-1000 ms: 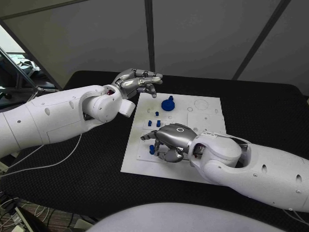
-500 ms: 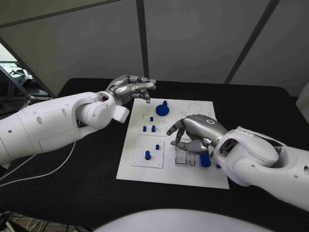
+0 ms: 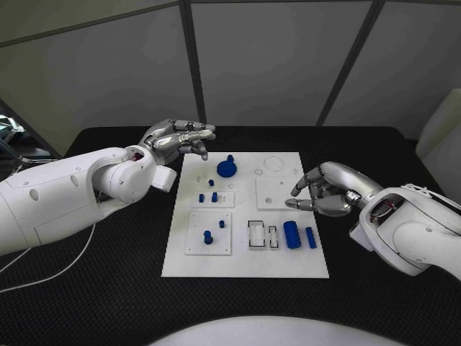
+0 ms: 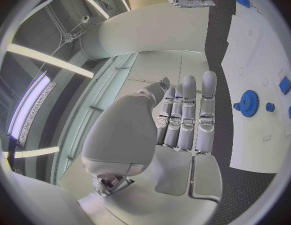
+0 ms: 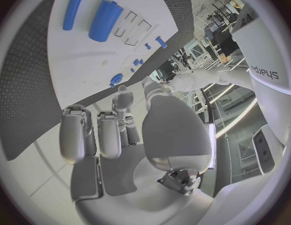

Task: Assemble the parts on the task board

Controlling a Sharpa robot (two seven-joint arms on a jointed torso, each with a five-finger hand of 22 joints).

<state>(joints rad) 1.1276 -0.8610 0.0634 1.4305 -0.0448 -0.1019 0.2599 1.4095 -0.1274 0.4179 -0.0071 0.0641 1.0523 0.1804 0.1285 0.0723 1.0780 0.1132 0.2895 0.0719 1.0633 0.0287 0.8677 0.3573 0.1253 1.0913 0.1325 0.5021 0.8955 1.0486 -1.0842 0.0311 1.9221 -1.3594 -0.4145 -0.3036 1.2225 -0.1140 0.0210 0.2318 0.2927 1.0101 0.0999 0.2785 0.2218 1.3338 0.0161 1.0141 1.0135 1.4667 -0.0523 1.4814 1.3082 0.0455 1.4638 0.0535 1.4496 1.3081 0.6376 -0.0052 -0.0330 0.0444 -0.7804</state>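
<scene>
The white task board (image 3: 246, 263) lies in the middle of the black table. On it a blue gear (image 3: 226, 169) stands at the far end, and small blue pegs (image 3: 208, 196) sit nearer the middle. A thick blue cylinder (image 3: 291, 234) and a thin blue bar (image 3: 310, 237) lie side by side near the board's right edge. My right hand (image 3: 329, 189) hovers over that edge, beyond the cylinder, fingers loosely bent and holding nothing. My left hand (image 3: 178, 137) hangs off the board's far left corner, empty. The left wrist view shows its fingers (image 4: 186, 110) straight, with the gear (image 4: 248, 103) to the right of them.
Two more blue pegs (image 3: 213, 231) stand in a square plate at the board's near left. Pale slots (image 3: 256, 234) lie left of the cylinder. Black table (image 3: 106, 274) surrounds the board. Grey partition walls stand behind the table.
My right hand has drawn back from the board's near middle to its right edge, uncovering the blue cylinder and bar. The camera has shifted. My left hand has kept its place.
</scene>
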